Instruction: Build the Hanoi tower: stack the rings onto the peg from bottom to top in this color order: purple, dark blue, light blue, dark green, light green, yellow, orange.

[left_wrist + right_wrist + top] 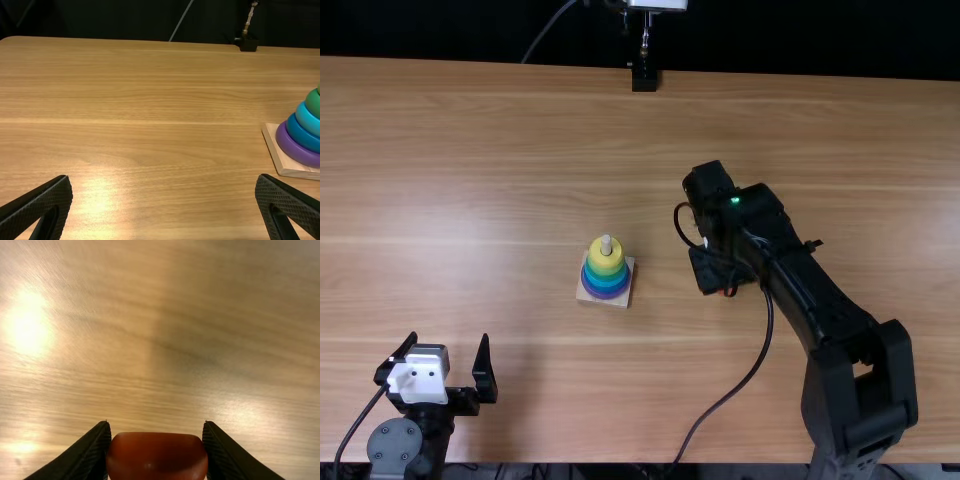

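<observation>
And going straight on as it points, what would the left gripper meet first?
Probably just the light brown wooden table, depth unclear; the multicolored ring tower stands right of its path.

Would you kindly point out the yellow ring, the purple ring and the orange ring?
Yellow ring [605, 264]: top view, near side.
Purple ring [289, 146]: left wrist view, outer side.
Orange ring [157, 456]: right wrist view, visible middle.

Left gripper [449, 340], fingers [40, 205] wide apart over wooden table [150, 100], nothing between. Pale base [274, 150], partly cut off, bears purple ring [289, 144], then dark blue ring [300, 136], light blue ring [306, 120], green ring [313, 103]. Black mount [247, 44] at table's far edge; thin cable [181, 20] behind.
</observation>
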Controlling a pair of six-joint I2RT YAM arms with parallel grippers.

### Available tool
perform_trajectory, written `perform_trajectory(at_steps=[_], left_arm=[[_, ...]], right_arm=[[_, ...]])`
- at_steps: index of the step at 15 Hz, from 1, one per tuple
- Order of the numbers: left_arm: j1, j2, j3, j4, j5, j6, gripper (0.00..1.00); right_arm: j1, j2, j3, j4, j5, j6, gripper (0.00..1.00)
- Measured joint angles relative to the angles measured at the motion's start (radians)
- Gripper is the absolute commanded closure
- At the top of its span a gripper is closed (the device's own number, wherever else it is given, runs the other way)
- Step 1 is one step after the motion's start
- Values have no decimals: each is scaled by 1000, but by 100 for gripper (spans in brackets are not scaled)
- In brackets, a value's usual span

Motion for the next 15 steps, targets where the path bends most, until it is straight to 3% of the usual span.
perform_trajectory(at_steps=[2,3,5,6,9,11,13,15], left_arm=[[0,0,0,0,0,0,0],[0,0,0,0,0,0,0],[0,0,0,0,0,1,0],[0,0,0,1,0,0,0],[0,0,0,0,0,0,0],[0,0,0,0,0,0,0],[0,0,0,0,0,0,0],[0,0,0,0,0,0,0]], right_arm=[[0,0,-61,26,0,0,100],[0,0,-65,39,1,1,90],[0,0,-65,45,3,2,36],[0,0,-65,45,4,2,23],[0,1,-66,45,5,5,18],[0,2,-65,45,6,4,0],[0,2,-63,46,8,10,0],[0,4,-21,49,10,47,0]])
